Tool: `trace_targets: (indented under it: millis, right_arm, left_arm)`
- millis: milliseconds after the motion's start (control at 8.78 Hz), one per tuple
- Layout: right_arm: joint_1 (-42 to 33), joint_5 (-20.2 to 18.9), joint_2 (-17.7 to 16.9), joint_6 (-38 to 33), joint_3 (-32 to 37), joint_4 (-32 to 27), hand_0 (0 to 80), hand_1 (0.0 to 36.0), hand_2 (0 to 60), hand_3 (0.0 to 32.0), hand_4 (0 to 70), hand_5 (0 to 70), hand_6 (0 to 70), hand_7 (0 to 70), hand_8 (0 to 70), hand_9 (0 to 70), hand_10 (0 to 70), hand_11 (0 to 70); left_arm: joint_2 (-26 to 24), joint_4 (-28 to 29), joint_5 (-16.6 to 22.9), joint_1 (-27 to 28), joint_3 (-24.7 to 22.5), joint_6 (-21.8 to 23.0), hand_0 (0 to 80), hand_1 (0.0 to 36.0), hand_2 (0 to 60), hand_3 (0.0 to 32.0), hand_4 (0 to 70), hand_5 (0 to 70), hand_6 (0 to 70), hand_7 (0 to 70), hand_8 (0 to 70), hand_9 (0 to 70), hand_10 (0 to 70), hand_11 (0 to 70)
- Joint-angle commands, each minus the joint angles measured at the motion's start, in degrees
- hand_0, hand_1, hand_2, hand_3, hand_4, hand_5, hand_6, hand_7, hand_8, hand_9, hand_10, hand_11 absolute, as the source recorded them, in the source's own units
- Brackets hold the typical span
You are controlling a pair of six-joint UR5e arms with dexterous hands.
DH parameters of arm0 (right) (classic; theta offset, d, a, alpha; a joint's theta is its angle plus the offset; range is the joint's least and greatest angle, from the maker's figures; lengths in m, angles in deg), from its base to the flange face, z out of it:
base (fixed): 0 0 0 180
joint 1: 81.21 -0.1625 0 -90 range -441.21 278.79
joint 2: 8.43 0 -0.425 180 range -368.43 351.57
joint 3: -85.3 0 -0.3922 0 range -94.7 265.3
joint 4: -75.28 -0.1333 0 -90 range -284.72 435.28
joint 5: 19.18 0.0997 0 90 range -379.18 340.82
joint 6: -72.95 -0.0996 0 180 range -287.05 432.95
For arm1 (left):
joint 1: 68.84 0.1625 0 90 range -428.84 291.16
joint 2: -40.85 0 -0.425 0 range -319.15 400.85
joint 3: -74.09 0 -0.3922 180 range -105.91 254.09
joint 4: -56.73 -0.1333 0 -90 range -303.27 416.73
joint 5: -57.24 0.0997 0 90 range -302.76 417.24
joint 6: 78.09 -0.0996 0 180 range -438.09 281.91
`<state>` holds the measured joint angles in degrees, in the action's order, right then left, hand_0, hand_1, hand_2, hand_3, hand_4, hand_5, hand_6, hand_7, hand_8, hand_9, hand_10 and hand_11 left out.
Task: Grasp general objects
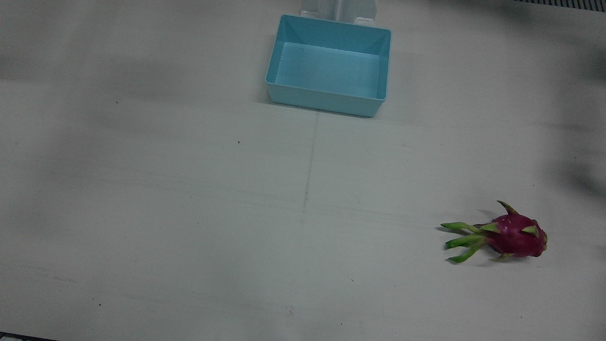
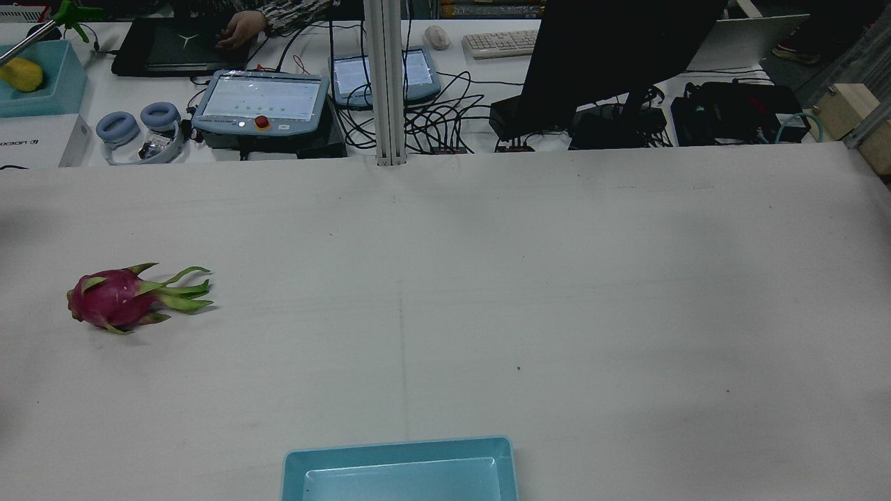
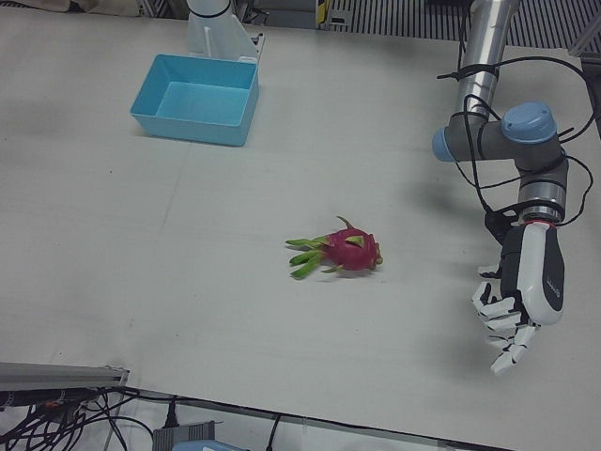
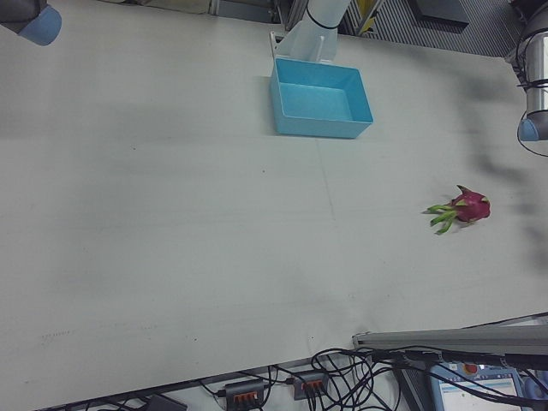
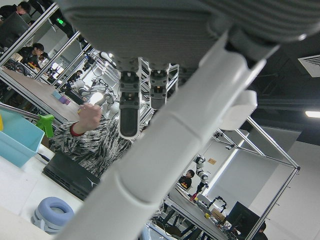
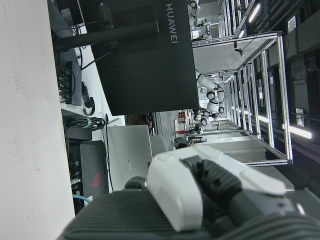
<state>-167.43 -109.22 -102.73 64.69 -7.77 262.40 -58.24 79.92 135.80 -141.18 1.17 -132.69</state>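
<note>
The left hand [image 3: 515,315] is held about level over the table with the fingers [image 3: 507,352] pointing sideways; they are spread loosely apart and hold nothing. It shows whole only in the left-front view; its own camera shows dark fingertips from close up, with the room beyond them. The right hand [image 6: 215,192] appears only in its own camera, as a white and dark close-up mass cut off by the frame, so I cannot tell how far open it is or whether it holds anything. Of the right arm, only a blue joint [image 4: 34,21] at the corner of the right-front view is visible.

The dragon fruit [image 3: 349,251] lies on its side on the table, on the left arm's half, its green leafy tips pointing toward the table's middle. It sits well apart from the left hand, untouched. Further off, by the arms' pedestals, stands a blue bin [image 1: 326,66], open and with nothing inside; the rear view cuts it off at the bottom edge.
</note>
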Motion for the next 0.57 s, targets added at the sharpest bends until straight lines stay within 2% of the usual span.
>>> trace_targets:
  millis: [0, 114, 228, 342, 456]
  right_arm:
    - [0.0, 0.0, 0.0, 0.0, 0.0, 0.0, 0.0, 0.0, 0.0, 0.0, 0.0, 0.0, 0.0, 0.0, 0.0, 0.0, 0.0, 0.0]
    - [0.0, 0.0, 0.0, 0.0, 0.0, 0.0, 0.0, 0.0, 0.0, 0.0, 0.0, 0.0, 0.0, 0.0, 0.0, 0.0, 0.0, 0.0]
    - [0.0, 0.0, 0.0, 0.0, 0.0, 0.0, 0.0, 0.0, 0.0, 0.0, 0.0, 0.0, 0.0, 0.0, 0.0, 0.0, 0.0, 0.0]
    - [0.0, 0.0, 0.0, 0.0, 0.0, 0.0, 0.0, 0.0, 0.0, 0.0, 0.0, 0.0, 0.0, 0.0, 0.0, 0.0, 0.0, 0.0]
    - [0.0, 0.0, 0.0, 0.0, 0.0, 0.0, 0.0, 0.0, 0.0, 0.0, 0.0, 0.0, 0.0, 0.0, 0.0, 0.0, 0.0, 0.0]
  left_arm:
    - [0.1, -0.4, 0.0, 0.0, 0.1, -0.4, 80.0, 36.0, 60.0, 0.0, 58.8, 70.0, 70.0, 70.0, 15.0, 18.6, 27.9, 44.6]
    - [0.2, -0.1, 0.1, 0.0, -0.3, 0.2, 80.0, 36.0, 60.0, 0.0, 58.7, 70.0, 70.0, 70.0, 15.0, 18.6, 26.6, 43.0]
    - [0.3, -0.3, 0.5, -0.1, -1.1, 0.5, 80.0, 36.0, 60.0, 0.0, 64.7, 70.0, 70.0, 70.0, 15.0, 18.6, 22.0, 36.6]
    - [0.4, -1.1, 0.7, -0.1, -2.7, 1.8, 80.0, 36.0, 60.0, 0.0, 67.4, 70.0, 70.0, 70.0, 15.0, 18.6, 18.9, 32.0]
    - [0.6, -1.3, 0.9, -0.3, -4.7, 4.5, 80.0, 36.0, 60.0, 0.0, 62.0, 70.0, 70.0, 70.0, 13.9, 18.6, 14.9, 26.3]
